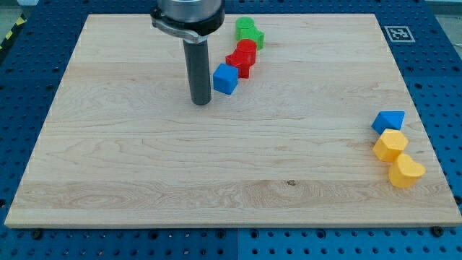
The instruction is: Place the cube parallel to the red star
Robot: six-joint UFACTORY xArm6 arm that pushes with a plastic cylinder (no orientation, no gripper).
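A blue cube [225,79] sits near the board's top middle. A red star [239,63] lies just up and right of it, touching or nearly touching, with a red block [246,49] behind it. Further up is a green block [249,32]. My tip [201,102] rests on the board just left of and slightly below the blue cube, a small gap apart.
At the view's right edge a blue block [388,120], a yellow block [390,145] and a yellow heart-like block [406,171] stand in a close column. The wooden board [144,166] lies on a blue perforated table. A marker tag [398,33] sits at the top right corner.
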